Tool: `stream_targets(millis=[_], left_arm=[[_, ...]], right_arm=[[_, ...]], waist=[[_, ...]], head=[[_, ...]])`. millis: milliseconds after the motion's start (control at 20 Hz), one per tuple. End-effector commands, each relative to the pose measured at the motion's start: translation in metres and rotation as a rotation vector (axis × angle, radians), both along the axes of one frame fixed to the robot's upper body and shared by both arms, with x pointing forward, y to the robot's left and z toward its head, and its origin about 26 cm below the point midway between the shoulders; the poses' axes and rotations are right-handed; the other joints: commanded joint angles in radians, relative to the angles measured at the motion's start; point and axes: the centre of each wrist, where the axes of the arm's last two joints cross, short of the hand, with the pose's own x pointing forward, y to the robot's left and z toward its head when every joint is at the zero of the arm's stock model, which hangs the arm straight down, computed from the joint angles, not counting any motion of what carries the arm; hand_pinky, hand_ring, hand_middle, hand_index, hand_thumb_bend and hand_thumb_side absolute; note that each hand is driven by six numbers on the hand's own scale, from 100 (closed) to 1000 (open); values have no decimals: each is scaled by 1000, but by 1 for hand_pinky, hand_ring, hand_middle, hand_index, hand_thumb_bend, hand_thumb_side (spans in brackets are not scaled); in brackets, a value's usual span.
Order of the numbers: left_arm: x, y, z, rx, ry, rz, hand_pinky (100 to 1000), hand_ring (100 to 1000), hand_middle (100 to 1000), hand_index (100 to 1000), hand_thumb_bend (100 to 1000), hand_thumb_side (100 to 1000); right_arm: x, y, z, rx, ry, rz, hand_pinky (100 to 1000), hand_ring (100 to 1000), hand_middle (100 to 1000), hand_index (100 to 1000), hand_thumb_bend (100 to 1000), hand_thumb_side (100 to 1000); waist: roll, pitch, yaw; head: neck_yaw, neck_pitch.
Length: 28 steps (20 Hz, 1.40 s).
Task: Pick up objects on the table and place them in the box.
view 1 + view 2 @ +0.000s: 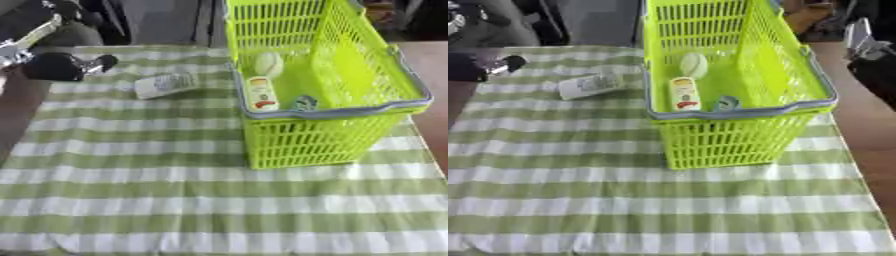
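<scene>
1. A table (429,65) of brown wood is covered by a cloth (219,200) checked in green and white stripes; the bare wood shows along the right and left edges. Dark, blurred shapes fill the far background.
2. A bright lime-green plastic basket (306,142) with a grey rim stands on the cloth toward the right side. Its walls are an open grid of slats, and its grey handle is folded down along the rim.
3. Inside the basket lie three things. A pale, rounded, oval object (269,64) rests near the middle of the floor. Just in front of it lies a white bottle (261,93) with a yellow and red label, set lengthwise. Beside that bottle, against the near wall, sits a small bluish item (304,102), too blurred to make out.
4. On the cloth, left of the basket and apart from it, lies a white bottle with a dark printed label (166,84), on its side and slightly angled.
5. The robot's left hand (63,66), black with silver parts, shows at the upper left edge, near that lying bottle but not touching it. It holds nothing; whether its fingers are curled or straight cannot be told.
6. The right hand shows at the upper right edge.
</scene>
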Motion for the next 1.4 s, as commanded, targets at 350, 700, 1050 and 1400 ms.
stream_targets(millis=[350,700,1050,1400], left_arm=[[49,11,-29,14,-1,143,825,843,807,857,646,633],[58,5,-49,-30,-72,78,840,854,819,871,598,623],[59,3,-61,-27,-39,66,842,853,796,851,571,621],[59,5,-72,-3,15,98,839,849,776,828,576,627]], right_arm=[[-1,3,15,-33,-38,34,557,563,624,777,151,418],[-2,5,17,-34,-44,47,557,563,623,778,151,418],[-2,6,19,-34,-48,52,556,562,623,778,150,416],[-2,6,20,-32,-51,56,556,561,623,778,149,416]], waist=[[6,7,-40],[6,23,-63],[5,34,-73],[5,44,-84]], head=[[21,-23],[28,-36],[33,-45],[37,-52]])
